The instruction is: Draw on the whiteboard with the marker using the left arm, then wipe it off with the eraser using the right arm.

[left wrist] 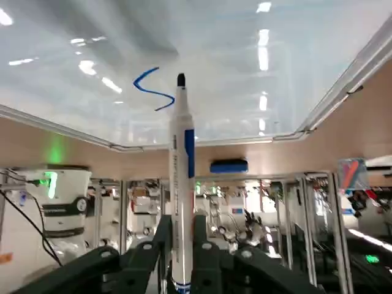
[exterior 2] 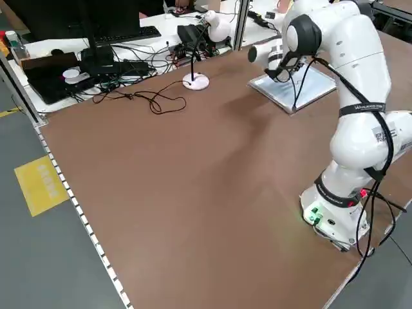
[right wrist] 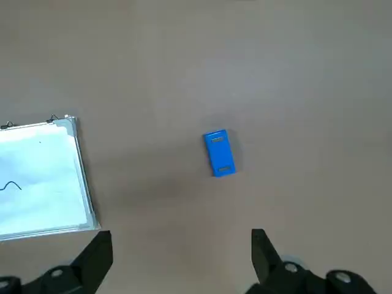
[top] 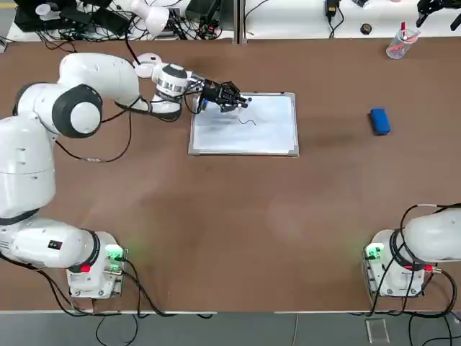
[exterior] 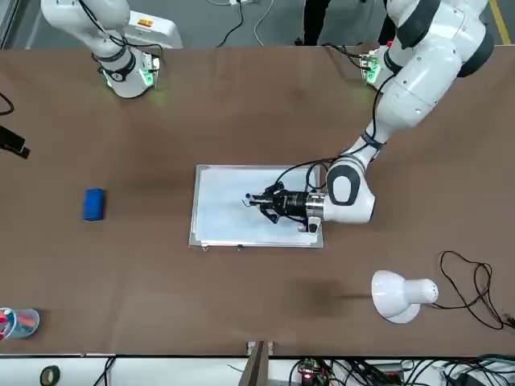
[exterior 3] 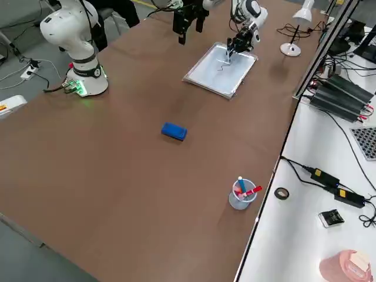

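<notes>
Pinching the marker low on its barrel, the left gripper is reaching over the whiteboard. Light, stiff and perhaps slippery, the marker is probably asking for a hold well behind its tip. Beneath, the whiteboard is bearing a wavy line. Farther right, the eraser is lying flat (likely light, slightly yielding, and inviting a grip across its narrow sides). Right gripper, spread and holding nothing, is waiting at right; the right wrist view is showing two slots on the eraser that the top view is not revealing.
</notes>
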You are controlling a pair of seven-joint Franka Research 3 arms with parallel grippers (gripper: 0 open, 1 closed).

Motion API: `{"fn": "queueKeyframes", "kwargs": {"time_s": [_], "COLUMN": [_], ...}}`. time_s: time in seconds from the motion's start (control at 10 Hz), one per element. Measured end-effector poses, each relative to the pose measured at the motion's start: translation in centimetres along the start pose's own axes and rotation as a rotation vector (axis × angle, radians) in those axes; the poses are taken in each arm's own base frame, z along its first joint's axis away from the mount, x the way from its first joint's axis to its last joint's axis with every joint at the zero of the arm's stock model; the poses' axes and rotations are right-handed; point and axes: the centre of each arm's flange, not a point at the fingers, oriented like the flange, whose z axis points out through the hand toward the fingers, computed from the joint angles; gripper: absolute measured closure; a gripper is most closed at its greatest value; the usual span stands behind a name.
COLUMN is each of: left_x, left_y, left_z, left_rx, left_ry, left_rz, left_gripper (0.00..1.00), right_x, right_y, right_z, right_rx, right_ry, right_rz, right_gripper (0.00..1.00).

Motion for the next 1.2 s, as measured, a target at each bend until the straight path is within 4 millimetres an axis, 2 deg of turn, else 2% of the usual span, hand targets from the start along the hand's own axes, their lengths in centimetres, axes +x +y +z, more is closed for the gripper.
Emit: {"fn": "queueKeyframes", "kwargs": {"time_s": [0.2, 0.5, 0.9, 1.0, 1.2], "left_x": [-2.1, -7.2, -14.0, -14.9, -15.2], "left_y": [1.1, 2.3, 2.0, 1.8, 1.2], "left_z": [-1.2, -3.7, -7.4, -8.8, -11.7], "left_rx": [0.043, 0.112, 0.287, 0.355, 0.512], "left_ry": [0.077, 0.22, 0.476, 0.552, 0.658], "left_rz": [0.044, 0.208, 0.495, 0.564, 0.698], "left_gripper": [0.82, 0.82, 0.82, 0.82, 0.82], "right_x": [0.0, -0.1, -0.7, -1.0, -1.4], "right_y": [0.0, -0.1, -0.4, -0.3, -0.1], "right_z": [0.0, 0.9, 1.7, 2.0, 2.8], "right_rx": [0.0, -0.002, -0.004, -0.004, -0.003], "right_ry": [-0.001, -0.019, -0.04, -0.044, -0.044], "right_rz": [0.0, -0.005, -0.023, -0.038, -0.078], "right_gripper": [0.0, 0.0, 0.0, 0.0, 0.0]}}
